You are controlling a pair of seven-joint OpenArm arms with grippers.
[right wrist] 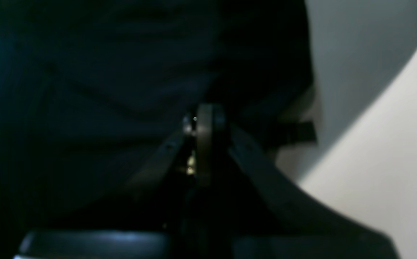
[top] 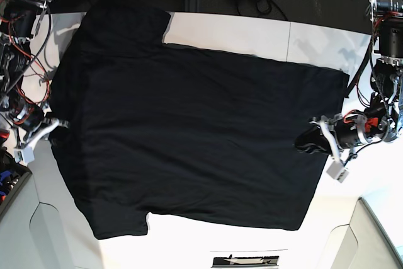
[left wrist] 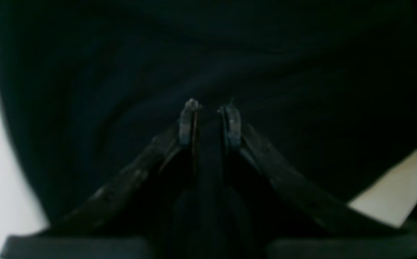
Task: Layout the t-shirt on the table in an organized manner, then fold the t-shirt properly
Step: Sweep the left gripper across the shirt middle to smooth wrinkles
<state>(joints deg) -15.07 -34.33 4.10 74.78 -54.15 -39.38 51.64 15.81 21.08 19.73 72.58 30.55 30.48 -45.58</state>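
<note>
Base view shows the t-shirt, plain black and soft, spread nearly flat across my white worktop, sleeves toward my right arm's side, hem toward my left. Faint wrinkles run through the cloth. My left pincer hovers over the black fabric at the hem edge, a dark strip showing through the narrow gap between its tips. My right pincer is clenched tight at the shirt's opposite edge; whether it holds cloth I cannot tell.
</note>
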